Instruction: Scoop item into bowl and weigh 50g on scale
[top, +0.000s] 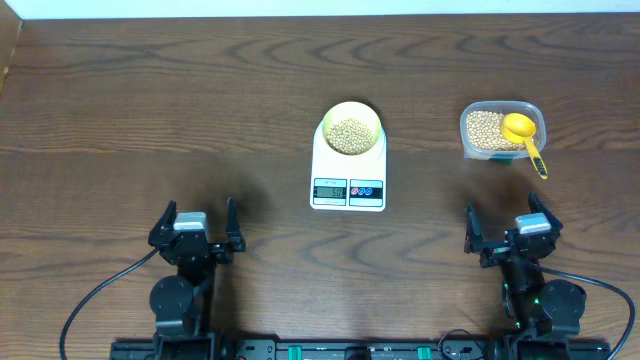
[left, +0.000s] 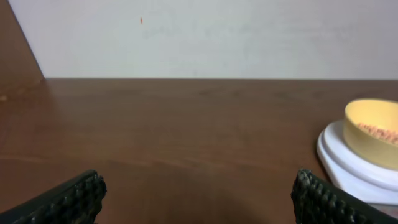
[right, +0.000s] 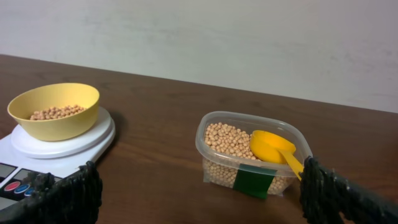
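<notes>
A pale yellow bowl (top: 350, 131) holding tan beans (top: 349, 135) sits on the white scale (top: 348, 181) at the table's middle; its display is lit. The bowl also shows in the left wrist view (left: 372, 134) and the right wrist view (right: 55, 110). A clear tub (top: 502, 130) of beans (right: 227, 140) stands at the right, with a bright yellow scoop (top: 523, 137) resting in it, handle toward the front. My left gripper (top: 193, 228) is open and empty near the front left. My right gripper (top: 512, 225) is open and empty in front of the tub.
The dark wooden table (top: 150, 120) runs to a pale wall at the back. A green label (right: 254, 182) is on the tub's front wall. Cables trail from both grippers to the front edge.
</notes>
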